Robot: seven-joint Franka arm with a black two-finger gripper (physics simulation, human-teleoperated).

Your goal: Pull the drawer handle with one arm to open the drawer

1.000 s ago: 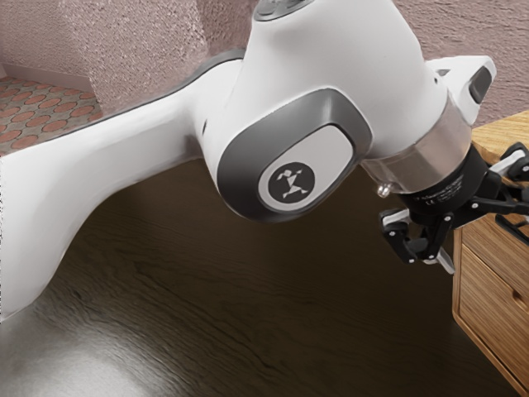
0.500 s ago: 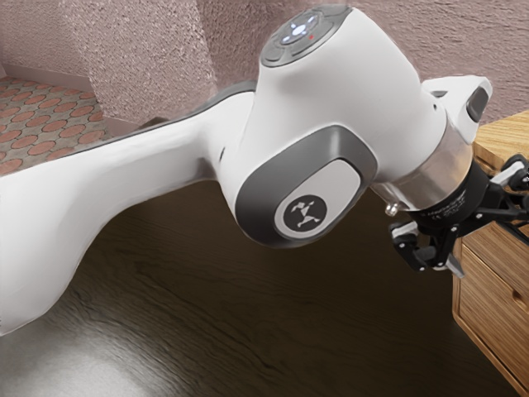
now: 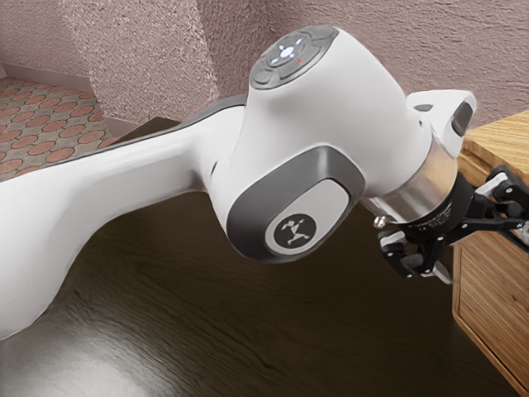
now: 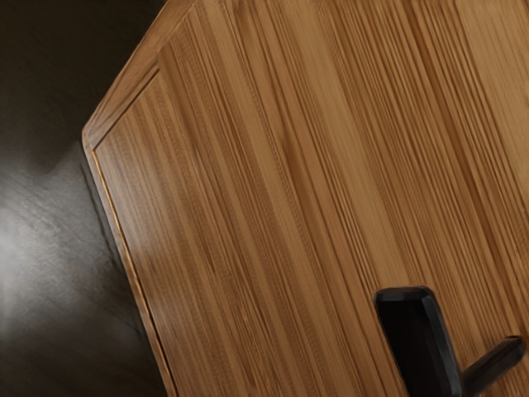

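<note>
A light wooden drawer cabinet [image 3: 489, 302] stands at the exterior view's right edge on a dark table. My black gripper [image 3: 482, 255] is against the cabinet's upper drawer front, fingers spread and open, one grey fingertip [image 3: 443, 276] showing at the front's near edge. In the wrist view the wooden drawer front [image 4: 314, 190] is very close, and a black drawer handle [image 4: 417, 341] on a thin post sits just under my hand. I cannot see the handle in the exterior view; my hand hides that part of the front.
The dark wood table [image 3: 207, 322] stretches to the exterior view's left of the cabinet. My white arm [image 3: 306, 165] crosses most of the exterior view. A rough pink wall [image 3: 149, 50] and a tiled floor [image 3: 41, 116] lie behind.
My arm's elbow has turned and sunk, and the hand has shifted slightly along the drawer front. The cabinet's front edge stands where it was.
</note>
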